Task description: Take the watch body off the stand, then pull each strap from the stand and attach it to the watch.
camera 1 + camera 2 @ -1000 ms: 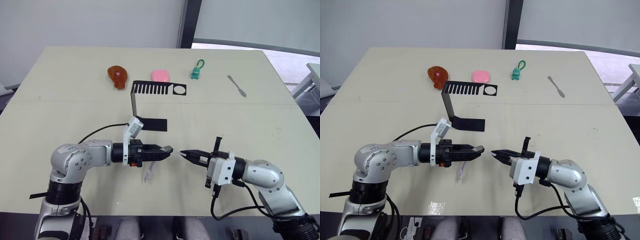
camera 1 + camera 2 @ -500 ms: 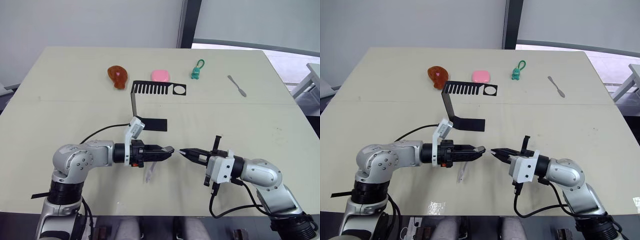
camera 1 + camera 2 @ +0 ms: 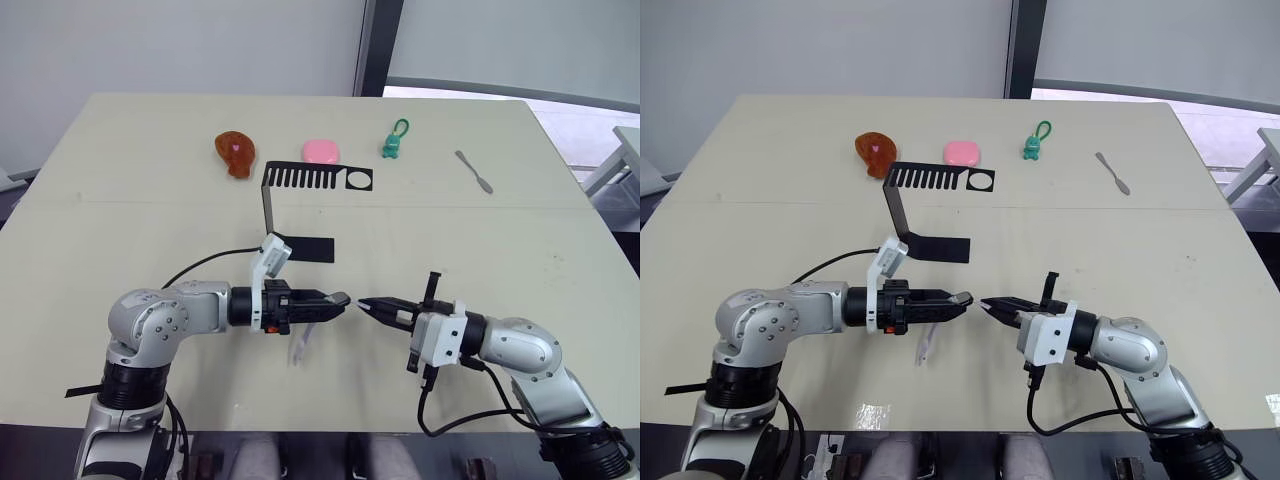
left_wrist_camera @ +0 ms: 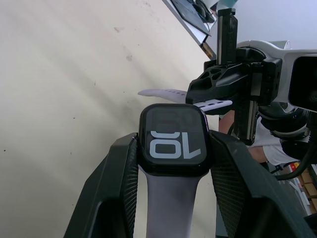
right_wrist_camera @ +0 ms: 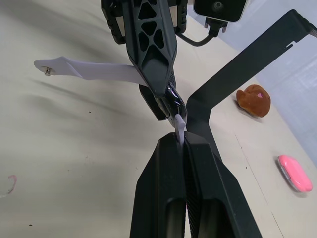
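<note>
Meanwhile left claw (image 3: 343, 299) clamps watch body (image 4: 173, 139); right claw (image 3: 362, 303) pinches strap (image 5: 180, 125); stand (image 3: 300, 246) behind.

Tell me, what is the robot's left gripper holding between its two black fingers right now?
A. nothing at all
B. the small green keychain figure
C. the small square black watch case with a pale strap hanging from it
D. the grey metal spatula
C: in the left wrist view the left gripper clamps the small square black watch case, with a pale lavender strap already attached.
</note>
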{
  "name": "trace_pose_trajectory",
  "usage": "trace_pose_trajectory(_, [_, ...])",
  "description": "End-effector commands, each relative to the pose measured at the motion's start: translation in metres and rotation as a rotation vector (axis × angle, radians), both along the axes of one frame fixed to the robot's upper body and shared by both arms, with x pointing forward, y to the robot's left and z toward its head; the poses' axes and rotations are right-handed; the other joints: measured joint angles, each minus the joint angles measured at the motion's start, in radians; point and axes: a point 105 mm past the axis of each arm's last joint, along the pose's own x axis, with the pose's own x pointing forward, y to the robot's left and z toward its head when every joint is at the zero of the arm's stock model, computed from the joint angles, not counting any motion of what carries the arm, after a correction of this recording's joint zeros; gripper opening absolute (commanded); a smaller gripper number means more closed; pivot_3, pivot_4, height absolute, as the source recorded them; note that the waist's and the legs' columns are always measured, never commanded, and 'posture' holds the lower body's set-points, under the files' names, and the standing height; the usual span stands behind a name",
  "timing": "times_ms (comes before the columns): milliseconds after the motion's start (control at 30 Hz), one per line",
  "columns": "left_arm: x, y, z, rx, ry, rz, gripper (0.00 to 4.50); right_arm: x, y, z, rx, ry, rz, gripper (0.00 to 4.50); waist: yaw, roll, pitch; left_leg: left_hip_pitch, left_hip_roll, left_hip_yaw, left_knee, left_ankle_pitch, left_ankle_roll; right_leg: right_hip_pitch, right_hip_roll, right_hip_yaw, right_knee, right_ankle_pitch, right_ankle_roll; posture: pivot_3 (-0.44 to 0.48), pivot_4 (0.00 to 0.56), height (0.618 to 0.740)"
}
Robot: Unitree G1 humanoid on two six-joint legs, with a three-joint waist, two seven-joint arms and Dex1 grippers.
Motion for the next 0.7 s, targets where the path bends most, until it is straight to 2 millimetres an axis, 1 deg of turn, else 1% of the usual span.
trace_pose_trajectory(33, [-0.0037, -0.0054, 0.0083, -0.024, -0.029, -0.029, 1.6, -0.0043, 0.0057, 0.0095, 0.03, -0.041, 0.028, 0.0, 0.0, 0.0, 0.0, 0.0, 0.0, 0.0, 0.0, 0.0, 0.0, 0.0, 0.0, 0.0, 0.0, 0.0, 0.0, 0.0, 0.15, 0.74])
trace_pose_trajectory(467, [-0.0022, -0.0057, 0.003, -0.005, -0.023, -0.017, 1.6, -0.0045, 0.0057, 0.0112, 0.031, -0.043, 0.03, 0.0, 0.0, 0.0, 0.0, 0.0, 0.0, 0.0, 0.0, 0.0, 0.0, 0.0, 0.0, 0.0, 0.0, 0.0, 0.0, 0.0, 0.15, 0.74])
trace_pose_trajectory(700, [-0.0034, -0.0068, 0.0014, -0.003, -0.029, -0.013, 1.6, -0.0087, 0.0083, 0.0089, 0.033, -0.033, 0.042, 0.0, 0.0, 0.0, 0.0, 0.0, 0.0, 0.0, 0.0, 0.0, 0.0, 0.0, 0.0, 0.0, 0.0, 0.0, 0.0, 0.0, 0.15, 0.74])
